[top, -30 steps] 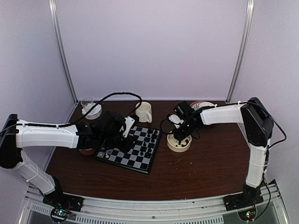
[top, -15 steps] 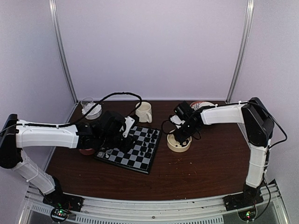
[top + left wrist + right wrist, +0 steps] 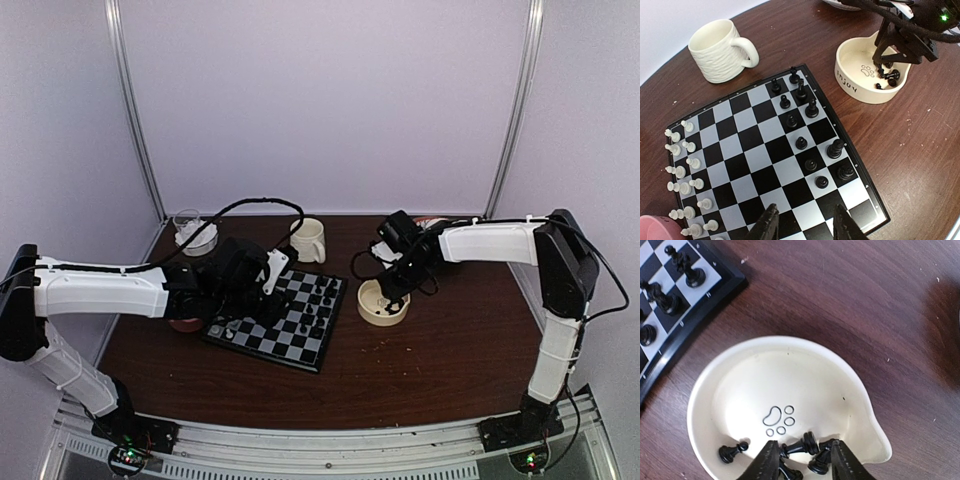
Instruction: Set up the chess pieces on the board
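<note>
The board (image 3: 755, 145) lies under my left gripper (image 3: 805, 217), which hangs open over its near edge with nothing between the fingers. White chess pieces (image 3: 682, 170) fill two columns on the board's left side. Black chess pieces (image 3: 801, 143) stand on its right side. My right gripper (image 3: 802, 452) is down inside the cream bowl (image 3: 705, 385), jaws apart around a black piece (image 3: 805, 444) lying on its side. More black pieces (image 3: 732, 452) lie beside it. From above, the right gripper (image 3: 387, 293) is over the bowl (image 3: 383, 320), right of the board (image 3: 300, 345).
A cream mug (image 3: 310, 240) stands just behind the board. A clear glass dish (image 3: 195, 232) with white lumps sits at the back left. A pink object (image 3: 655, 227) sits at the board's left corner, under the left arm. A plate (image 3: 435, 224) is behind the right arm.
The right wrist has shifted slightly to the right over the bowl, and its jaws have changed width. The left arm and the board's pieces have not moved.
</note>
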